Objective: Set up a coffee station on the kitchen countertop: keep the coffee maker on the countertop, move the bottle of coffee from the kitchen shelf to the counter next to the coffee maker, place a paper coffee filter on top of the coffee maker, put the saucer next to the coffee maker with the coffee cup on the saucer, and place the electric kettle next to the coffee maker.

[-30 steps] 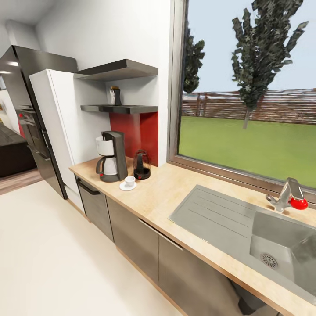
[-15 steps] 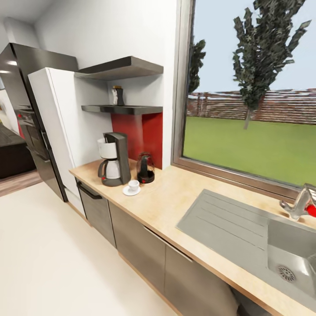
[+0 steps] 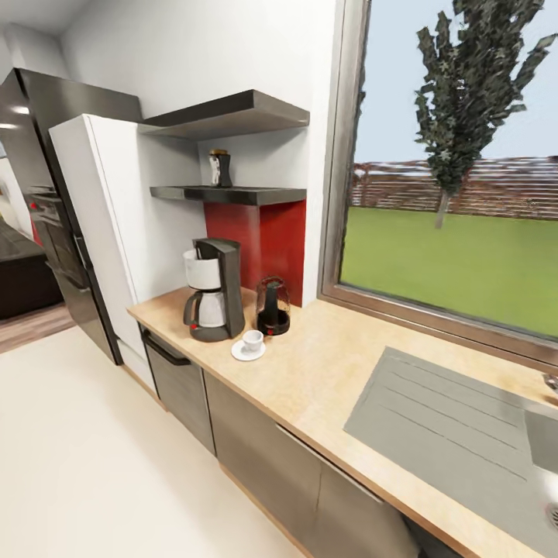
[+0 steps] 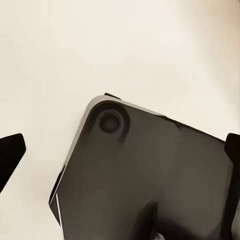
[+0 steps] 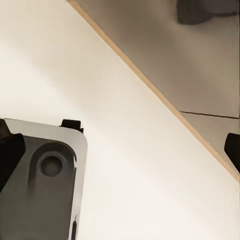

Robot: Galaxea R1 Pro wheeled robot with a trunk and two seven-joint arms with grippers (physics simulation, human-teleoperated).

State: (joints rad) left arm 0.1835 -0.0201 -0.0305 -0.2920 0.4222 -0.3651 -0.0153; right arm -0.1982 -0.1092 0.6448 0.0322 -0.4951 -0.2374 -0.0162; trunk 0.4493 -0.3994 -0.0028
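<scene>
1. Nearest, both wrist cameras look down at the pale floor. Left gripper [image 4: 120,150]: dark fingertips [image 4: 10,150] sit at opposite edges of the left wrist view, spread wide, nothing between them but the robot's dark base plate [image 4: 145,180] below.
2. Right gripper [image 5: 120,145]: fingertips [image 5: 233,150] likewise at the far edges of its view, spread apart, holding nothing. Under it, cream floor [image 5: 130,165], a corner of the base, and the lower cabinet front.
3. Head view, closest: grey drainboard of the sink [image 3: 457,434] set in the wooden countertop [image 3: 325,372].
4. Further along the counter: coffee cup [image 3: 253,340] standing on its saucer [image 3: 246,353], just beside the coffee maker [image 3: 214,290].
5. Electric kettle [image 3: 273,308] stands next to the coffee maker, against the red backsplash [image 3: 263,232].
6. White item seated in the coffee maker's top; cannot tell if it is the filter.
7. Farthest: bottle of coffee [image 3: 222,168] up on the lower kitchen shelf [image 3: 232,194].
</scene>
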